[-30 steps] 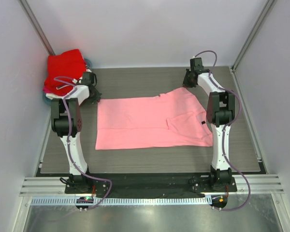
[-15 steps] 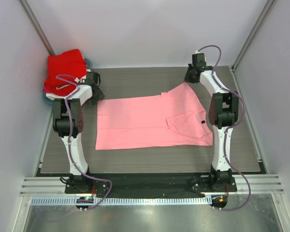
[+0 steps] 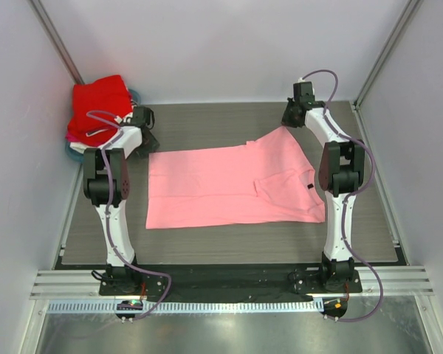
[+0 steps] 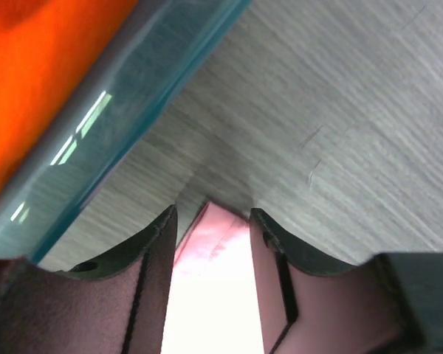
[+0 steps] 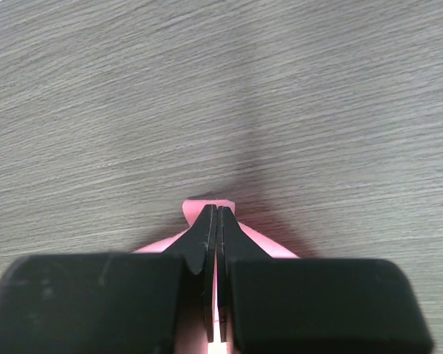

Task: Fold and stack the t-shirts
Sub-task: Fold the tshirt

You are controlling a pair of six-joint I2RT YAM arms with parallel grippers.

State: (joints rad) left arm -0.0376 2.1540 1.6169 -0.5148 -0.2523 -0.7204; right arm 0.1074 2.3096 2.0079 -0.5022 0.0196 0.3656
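A light pink t-shirt (image 3: 229,186) lies flat on the table, its small black neck label (image 3: 310,189) at the right. My right gripper (image 3: 286,122) is shut on the shirt's far right corner; in the right wrist view a small pink tip (image 5: 207,205) pokes out beyond the closed gripper (image 5: 217,212). My left gripper (image 3: 149,140) is at the shirt's far left corner; in the left wrist view the gripper (image 4: 210,215) is open, with the pink corner (image 4: 214,251) lying between its fingers. A bright red t-shirt (image 3: 97,102) tops the stack at the far left.
The shirt stack sits in a shallow teal tray (image 3: 136,95) in the far left corner. Its teal rim (image 4: 125,103) and an orange shirt (image 4: 29,66) show just left of my left gripper. White walls and metal posts enclose the grey table (image 3: 207,118).
My right gripper has risen, pulling the shirt's far right corner out taut. My left gripper has stayed at the far left corner.
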